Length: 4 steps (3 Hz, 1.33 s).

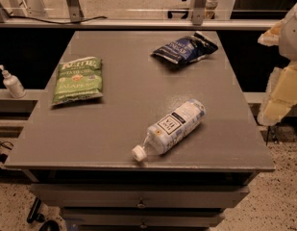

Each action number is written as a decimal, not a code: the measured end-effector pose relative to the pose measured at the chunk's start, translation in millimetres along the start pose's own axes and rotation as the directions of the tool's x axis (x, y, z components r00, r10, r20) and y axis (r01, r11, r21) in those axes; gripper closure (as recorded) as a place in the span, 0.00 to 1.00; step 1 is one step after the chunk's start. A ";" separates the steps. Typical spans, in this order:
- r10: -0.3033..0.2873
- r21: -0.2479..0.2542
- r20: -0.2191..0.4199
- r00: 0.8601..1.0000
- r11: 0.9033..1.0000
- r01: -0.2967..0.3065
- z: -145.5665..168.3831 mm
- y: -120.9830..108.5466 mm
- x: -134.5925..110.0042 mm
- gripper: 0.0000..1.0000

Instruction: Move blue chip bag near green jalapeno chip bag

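The blue chip bag (185, 48) is a crinkled dark navy foil bag with white lettering, lying at the far right of the grey table (114, 129). The green jalapeno chip bag (78, 80) lies flat at the table's left side, with white "Kettle" lettering. The two bags are far apart, with bare tabletop between them. My gripper (281, 88) shows as pale yellowish and white parts at the right edge of the camera view, off the table's right side and level with the blue bag. It holds nothing that I can see.
A clear plastic bottle (170, 128) with a white label and cap lies on its side near the table's front edge. A small white pump bottle (11, 83) stands on a ledge left of the table. Drawers sit below the tabletop.
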<state>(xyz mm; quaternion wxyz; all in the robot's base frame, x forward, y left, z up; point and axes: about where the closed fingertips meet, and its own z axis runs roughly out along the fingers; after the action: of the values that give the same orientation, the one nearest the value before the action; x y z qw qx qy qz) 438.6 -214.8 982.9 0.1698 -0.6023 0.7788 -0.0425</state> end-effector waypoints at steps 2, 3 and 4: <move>-0.018 0.036 0.037 0.999 0.999 0.016 16.9 -25.3 -19.4 0.00; -0.007 0.071 0.075 0.997 0.997 0.001 44.8 -62.9 -34.6 0.00; 0.017 0.103 0.116 0.993 0.994 -0.029 70.2 -100.6 -42.9 0.00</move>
<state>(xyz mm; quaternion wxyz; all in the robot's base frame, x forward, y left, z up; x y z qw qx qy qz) 563.0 -191.4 953.4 0.2462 -0.5849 0.7714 -0.0462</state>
